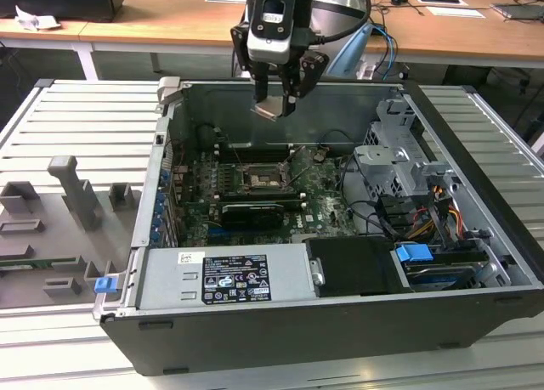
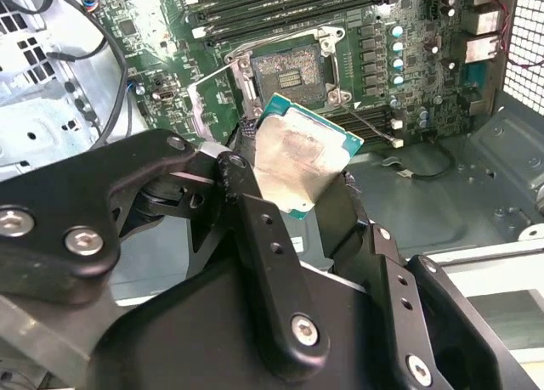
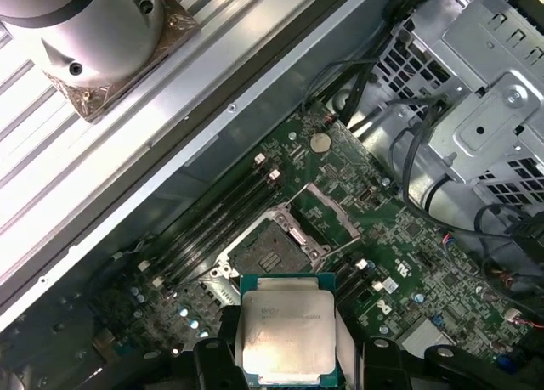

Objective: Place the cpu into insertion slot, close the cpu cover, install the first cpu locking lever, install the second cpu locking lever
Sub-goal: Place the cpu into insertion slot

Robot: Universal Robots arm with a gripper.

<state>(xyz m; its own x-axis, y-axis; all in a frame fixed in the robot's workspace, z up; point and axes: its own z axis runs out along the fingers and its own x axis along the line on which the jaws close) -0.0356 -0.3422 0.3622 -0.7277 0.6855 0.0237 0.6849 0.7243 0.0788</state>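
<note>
High over the open computer case [image 1: 357, 330], your hand [image 1: 276, 103] is closed on the cpu [image 1: 270, 110] and pinches it by two sides. In the exterior view, the cpu hangs in the air at 12 o'clock from the insertion slot [image 1: 257, 178], well apart from it. The slot sits on the green board [image 1: 327, 201] with its dark middle showing. In the first wrist view, the cpu cover [image 3: 338, 207] is flipped open just beside the slot. The case rests on the grey ridged worktop [image 1: 76, 127].

The cpu [image 1: 270, 110] hangs in the tool [image 1: 277, 101], above the insertion slot [image 1: 259, 179].
</note>
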